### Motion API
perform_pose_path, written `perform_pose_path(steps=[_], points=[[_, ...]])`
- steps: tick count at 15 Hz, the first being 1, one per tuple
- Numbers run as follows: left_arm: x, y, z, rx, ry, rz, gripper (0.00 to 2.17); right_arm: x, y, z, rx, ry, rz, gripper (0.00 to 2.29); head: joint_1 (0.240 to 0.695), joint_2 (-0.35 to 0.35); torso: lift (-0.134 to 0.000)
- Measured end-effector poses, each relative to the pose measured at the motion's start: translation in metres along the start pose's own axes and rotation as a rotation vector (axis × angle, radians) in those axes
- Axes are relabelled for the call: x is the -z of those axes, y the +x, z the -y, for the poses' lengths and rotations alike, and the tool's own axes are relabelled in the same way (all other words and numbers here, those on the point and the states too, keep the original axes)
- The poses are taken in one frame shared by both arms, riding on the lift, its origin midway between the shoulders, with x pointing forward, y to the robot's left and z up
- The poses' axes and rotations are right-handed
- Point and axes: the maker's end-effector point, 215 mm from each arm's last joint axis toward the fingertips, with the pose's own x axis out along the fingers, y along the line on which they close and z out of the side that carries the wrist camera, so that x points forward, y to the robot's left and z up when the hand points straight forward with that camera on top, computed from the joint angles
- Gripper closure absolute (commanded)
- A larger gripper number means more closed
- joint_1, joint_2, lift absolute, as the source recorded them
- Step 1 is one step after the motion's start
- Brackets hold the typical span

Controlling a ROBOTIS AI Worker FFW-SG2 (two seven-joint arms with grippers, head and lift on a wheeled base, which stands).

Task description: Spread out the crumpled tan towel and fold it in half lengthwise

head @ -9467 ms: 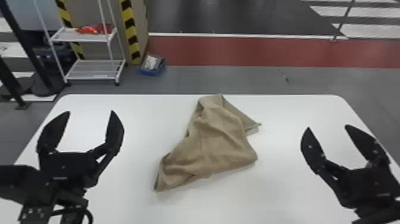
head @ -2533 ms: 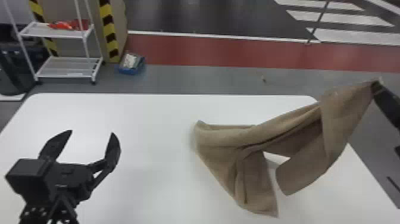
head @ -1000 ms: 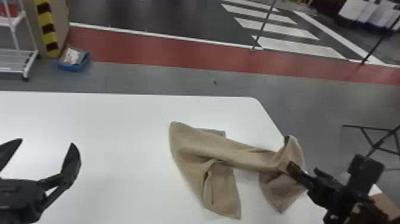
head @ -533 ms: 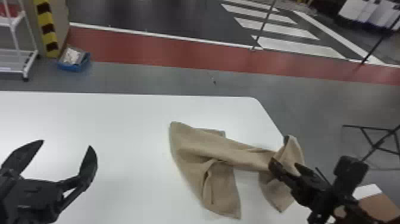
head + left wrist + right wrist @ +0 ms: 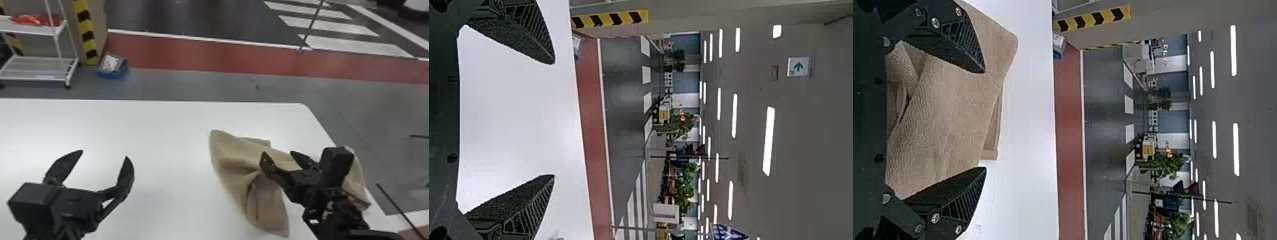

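Note:
The tan towel (image 5: 233, 159) lies rumpled at the table's right side, a thick fold running across it and its right part behind the right arm. Over its middle stands my right gripper (image 5: 282, 156), open, fingers apart with no cloth between them. In the right wrist view the towel (image 5: 953, 120) spreads below and beyond the open right gripper (image 5: 985, 120). My left gripper (image 5: 105, 156) is parked open over bare table, well left of the towel; the left wrist view has the same open gripper (image 5: 554, 120) with white tabletop between its fingers.
The white table (image 5: 153, 127) has its far right corner just beyond the towel. On the floor behind stand a white shelf rack (image 5: 38, 68) and a blue bin (image 5: 111, 71). A thin dark pole (image 5: 395, 204) is at the right.
The head view has turned right, then partly back left. My right gripper carried the towel's end rightward, let it down on the table, and has since moved left over the cloth, opened.

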Motion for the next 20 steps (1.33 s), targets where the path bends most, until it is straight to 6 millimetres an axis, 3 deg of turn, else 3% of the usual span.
perform_pose_path(steps=[5, 9, 12, 13, 15, 16, 20], points=[[0.0, -0.001, 0.003, 0.002, -0.003, 0.001, 0.07, 0.021, 0.009, -0.017, -0.009, -0.041, -0.062, 0.29, 0.695, -0.175, -0.125], [0.0, 0.0, 0.005, 0.003, -0.001, 0.0, 0.07, 0.045, 0.016, -0.012, 0.012, -0.086, -0.13, 0.29, 0.695, -0.181, -0.125], [0.001, 0.0, 0.006, 0.003, -0.001, 0.0, 0.07, 0.055, 0.016, -0.01, 0.016, -0.089, -0.165, 0.48, 0.695, -0.185, -0.125], [0.001, 0.0, 0.007, 0.004, 0.001, 0.0, 0.07, 0.059, 0.016, -0.01, 0.015, -0.086, -0.177, 0.66, 0.695, -0.187, -0.125], [0.0, 0.0, 0.008, 0.006, 0.004, 0.002, 0.07, 0.059, 0.015, -0.012, 0.009, -0.083, -0.187, 1.35, 0.695, -0.187, -0.125], [-0.001, 0.0, 0.008, 0.006, 0.004, 0.003, 0.07, 0.058, 0.014, -0.013, 0.006, -0.08, -0.188, 1.54, 0.695, -0.187, -0.125], [-0.004, 0.0, 0.009, 0.007, 0.004, 0.007, 0.07, 0.043, 0.008, -0.033, -0.037, -0.072, -0.168, 1.66, 0.695, -0.168, -0.125]])
